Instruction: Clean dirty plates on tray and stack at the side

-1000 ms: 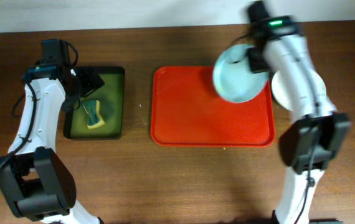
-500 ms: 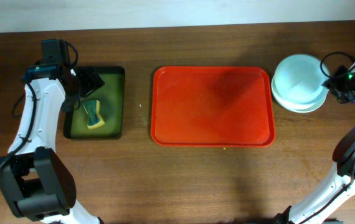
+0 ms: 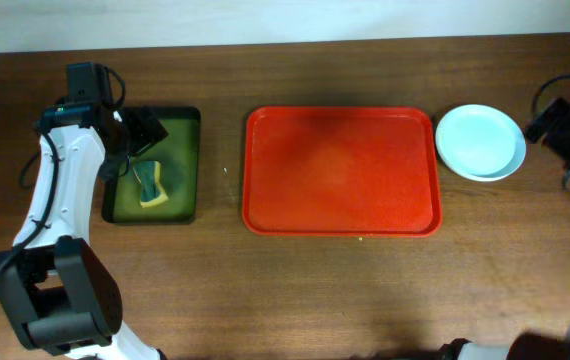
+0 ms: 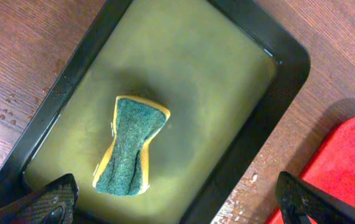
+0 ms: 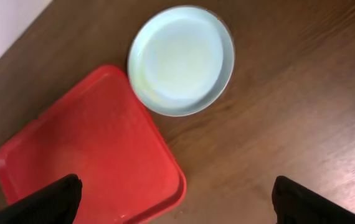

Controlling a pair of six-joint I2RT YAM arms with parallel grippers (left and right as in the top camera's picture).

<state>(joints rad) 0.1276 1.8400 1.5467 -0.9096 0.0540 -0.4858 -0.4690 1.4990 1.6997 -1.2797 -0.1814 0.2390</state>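
Observation:
The red tray [image 3: 340, 175] lies bare in the middle of the table. To its right the plates [image 3: 480, 142] rest on the wood, a pale blue one on top, with no smears that I can see; how many lie under it I cannot tell. My right gripper [image 3: 547, 122] hovers just right of them, open and holding nothing. In the right wrist view the plates [image 5: 180, 59] sit beside the tray's corner [image 5: 84, 149], far ahead of the wide-apart gripper [image 5: 177, 205]. My left gripper [image 3: 135, 140] hangs open over the dark tray.
A dark green-black tray [image 3: 187, 120] stands at the left with a yellow-and-green sponge [image 3: 150, 183] lying in it. In the left wrist view the sponge [image 4: 131, 146] lies ahead of the open left gripper [image 4: 180, 205], inside the dark tray [image 4: 289, 68]. Water drops dot the wood.
My right gripper carried a pale blue plate from above the red tray to the plates at the right, let go, opened and drew back rightward. The left arm stayed still.

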